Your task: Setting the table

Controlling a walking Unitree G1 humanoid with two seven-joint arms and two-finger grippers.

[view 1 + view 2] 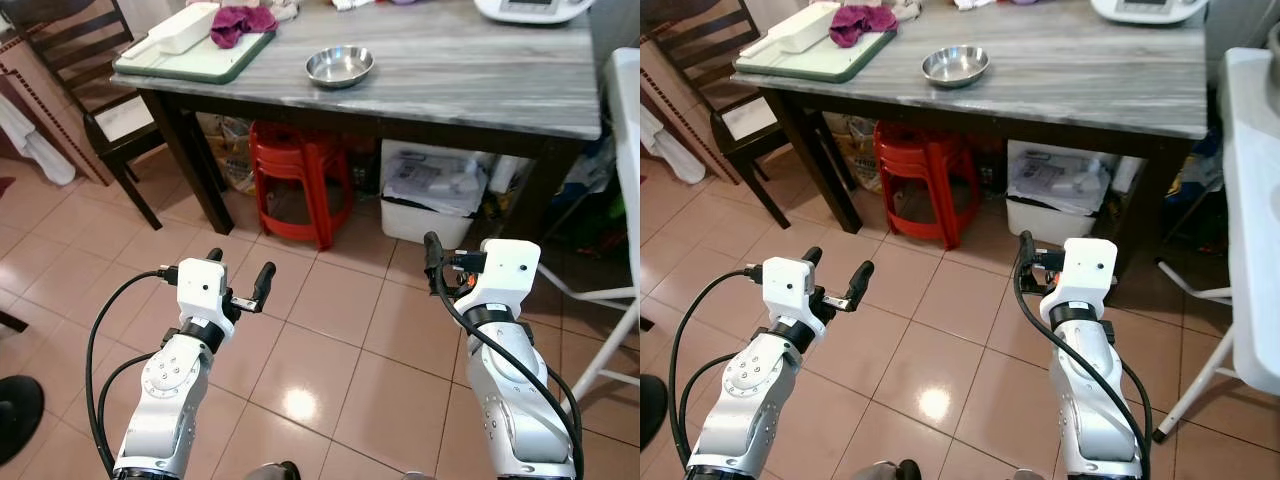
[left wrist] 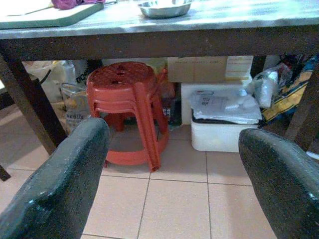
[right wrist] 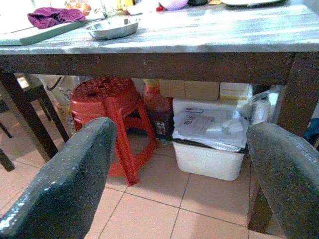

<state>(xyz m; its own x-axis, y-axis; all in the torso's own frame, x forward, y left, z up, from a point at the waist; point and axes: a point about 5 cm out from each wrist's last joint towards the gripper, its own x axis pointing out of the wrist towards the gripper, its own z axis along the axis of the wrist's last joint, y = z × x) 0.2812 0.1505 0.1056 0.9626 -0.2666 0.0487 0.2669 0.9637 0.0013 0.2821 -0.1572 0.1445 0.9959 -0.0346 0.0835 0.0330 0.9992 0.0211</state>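
A: Two arms, both raised out in front over the tiled floor (image 1: 330, 330), well short of the tabletop (image 1: 480, 70). From the head view, the left end effector (image 1: 238, 279) has its black fingers spread wide with nothing between them. The right end effector (image 1: 440, 265) shows one finger edge-on there, so I'd rather judge it from its own camera.

B: And what is there to set?

A: A steel bowl (image 1: 340, 66) sits alone near the front edge of the tabletop. To its left lies a green-rimmed tray (image 1: 190, 62) carrying a white box (image 1: 180, 27) and a crumpled magenta cloth (image 1: 240, 22). A white appliance (image 1: 530, 8) stands at the far right corner.

B: The left wrist view?

A: It looks under the table edge: a stack of red stools (image 2: 127, 107) and a white storage bin (image 2: 224, 127) with papers on top. Its fingers (image 2: 60, 189) frame the picture far apart, gripping nothing.

B: The right wrist?

A: Much the same, with the bowl (image 3: 112, 27) just above the table edge. Its fingers (image 3: 65, 189) also stand wide, empty.

B: Why hold them so?

A: My guess is they're readied open for a reach, and held a little above tabletop height while the robot is not yet close enough. The bowl seems the likeliest first pick.
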